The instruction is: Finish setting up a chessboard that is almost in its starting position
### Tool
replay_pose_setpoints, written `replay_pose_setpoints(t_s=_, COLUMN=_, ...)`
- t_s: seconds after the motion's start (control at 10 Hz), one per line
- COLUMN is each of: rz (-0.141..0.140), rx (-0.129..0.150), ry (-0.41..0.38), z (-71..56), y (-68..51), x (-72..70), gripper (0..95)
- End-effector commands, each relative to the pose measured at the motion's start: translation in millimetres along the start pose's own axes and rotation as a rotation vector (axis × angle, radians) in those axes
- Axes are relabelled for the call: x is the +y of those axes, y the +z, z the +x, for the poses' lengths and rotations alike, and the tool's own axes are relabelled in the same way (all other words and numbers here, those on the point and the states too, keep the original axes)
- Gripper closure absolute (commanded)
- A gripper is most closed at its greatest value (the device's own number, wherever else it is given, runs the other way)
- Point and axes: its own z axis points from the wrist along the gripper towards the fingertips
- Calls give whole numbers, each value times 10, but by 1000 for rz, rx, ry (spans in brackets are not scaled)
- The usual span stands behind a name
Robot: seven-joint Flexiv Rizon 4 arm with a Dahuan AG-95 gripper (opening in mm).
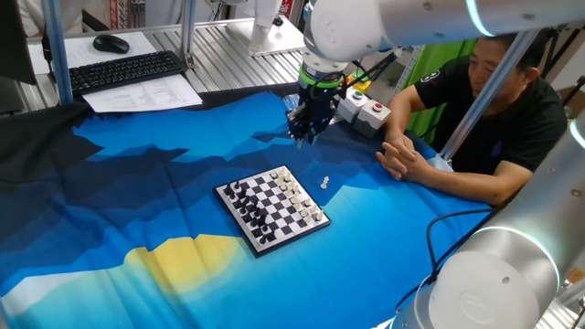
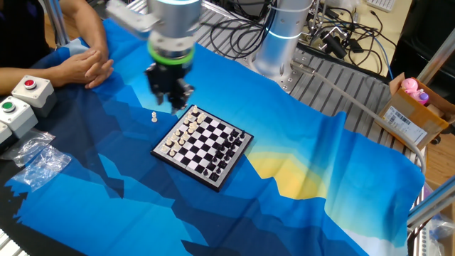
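Observation:
The chessboard [image 1: 238, 222] lies on the blue cloth, a small black-and-white board with a dark rim and tiny pieces along two opposite sides. It also shows in the other fixed view [image 2: 183, 171]. One white piece [image 1: 324, 182] stands off the board on the cloth, just beyond the white side; it also shows in the other fixed view [image 2: 153, 116]. My gripper [image 1: 303, 137] hangs in the air above the board's white side, near the stray piece, and holds nothing I can see. In the other fixed view the gripper [image 2: 174, 104] is above the board's far corner. Its jaw gap is too dark to read.
A person sits at the table edge with folded hands [image 1: 399, 157] near the gripper. A button box [image 1: 370, 111] with red and green buttons lies close behind it. A keyboard [image 1: 123, 70] and papers lie at the far left. A plastic bag [image 2: 39, 165] lies on the cloth.

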Motion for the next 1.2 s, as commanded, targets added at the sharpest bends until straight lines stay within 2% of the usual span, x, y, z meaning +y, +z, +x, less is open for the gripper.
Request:
replay_pose_setpoints(t_s=0.1, rz=0, rx=-1, ry=-33, z=-28, y=89, x=-233, gripper=570)
replay_pose_setpoints(t_s=1.2, rz=0, rx=-1, ry=-33, z=-28, y=89, x=-233, gripper=570)
